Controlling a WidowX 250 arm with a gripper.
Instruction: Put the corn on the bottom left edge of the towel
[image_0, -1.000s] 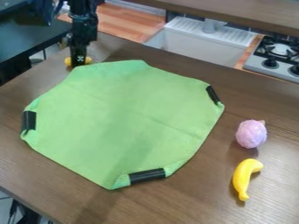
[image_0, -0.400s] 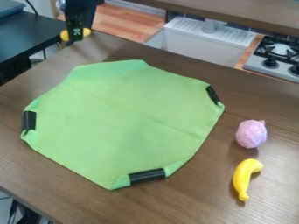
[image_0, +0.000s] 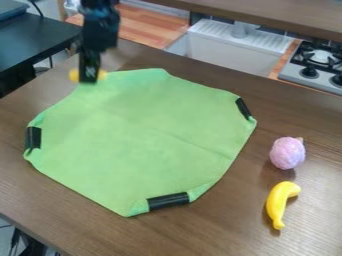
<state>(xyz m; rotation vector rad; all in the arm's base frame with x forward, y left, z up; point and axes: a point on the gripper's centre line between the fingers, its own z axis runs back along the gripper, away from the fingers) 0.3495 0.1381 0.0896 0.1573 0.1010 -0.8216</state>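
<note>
By the upper-left edge of the green cloth towel (image_0: 143, 135), my black two-finger gripper (image_0: 89, 79) is clenched on the yellow plastic corn (image_0: 74, 75), which I should carry level to the bottom left edge (no rushing from afar) and lower to contact before letting go.

Brown wood-grain surface (image_0: 220, 230) carries green towel (image_0: 140, 140), spread nearly flat, many-sided in outline, with faint creases and black strips (image_0: 168, 201) at left, right and near edges. Pink, rounded toy (image_0: 288, 153) rests right of towel in camera view; curved yellow banana (image_0: 275, 202) lies just nearer camera, apart from both.
</note>
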